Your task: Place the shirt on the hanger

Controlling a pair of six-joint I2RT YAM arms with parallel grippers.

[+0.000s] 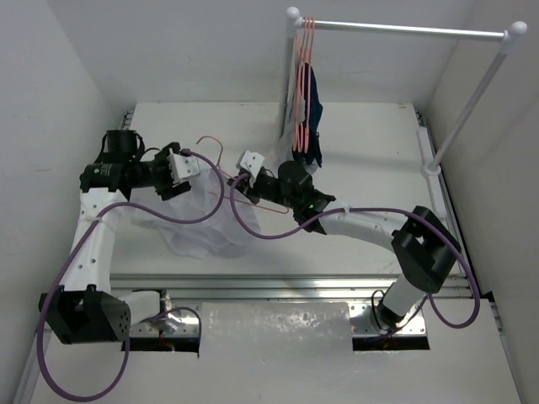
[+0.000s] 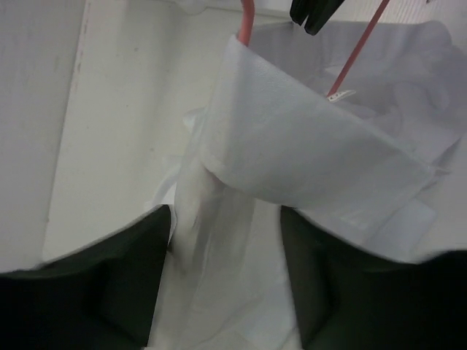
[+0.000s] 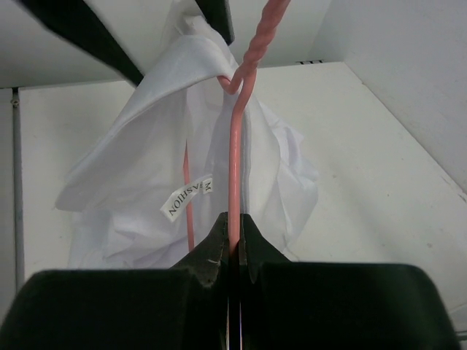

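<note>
Beside the shirt (image 3: 139,168), right tool (image 3: 232,244) tight on hanger (image 3: 236,153).

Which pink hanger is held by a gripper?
The single hanger pinched by the right gripper, against the white shirt; the other hangers hang from the rail.

Thin matt cloth shirt (image 3: 131,168), smooth pink wire hanger (image 3: 235,160), matt table (image 3: 365,168)
</note>
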